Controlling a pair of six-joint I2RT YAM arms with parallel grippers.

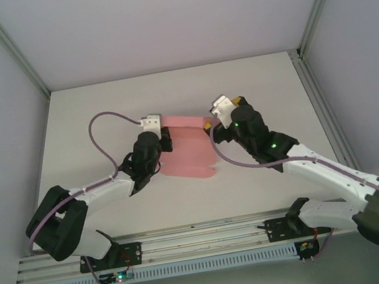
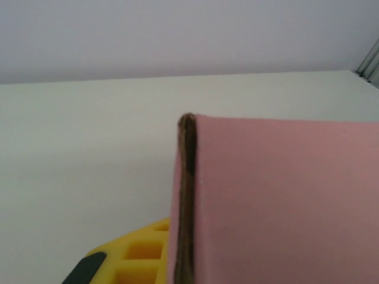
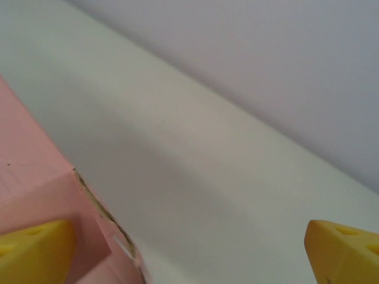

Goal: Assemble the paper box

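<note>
The pink paper box (image 1: 187, 149) is held up partly folded above the middle of the white table. My left gripper (image 1: 164, 134) is shut on the box's left edge. In the left wrist view the pink card (image 2: 278, 201) stands edge-on against one yellow finger (image 2: 139, 251), and the other finger is hidden behind the card. My right gripper (image 1: 222, 109) is open at the box's far right corner. In the right wrist view its yellow fingertips (image 3: 35, 251) stand wide apart, the left one over the pink corner (image 3: 35, 189) and the right one over bare table.
The white table (image 1: 99, 120) is walled in by grey panels at the back and both sides. A purple cable (image 1: 99, 138) loops off the left arm and another runs along the right arm. The arm bases sit on a rail (image 1: 204, 237) at the near edge.
</note>
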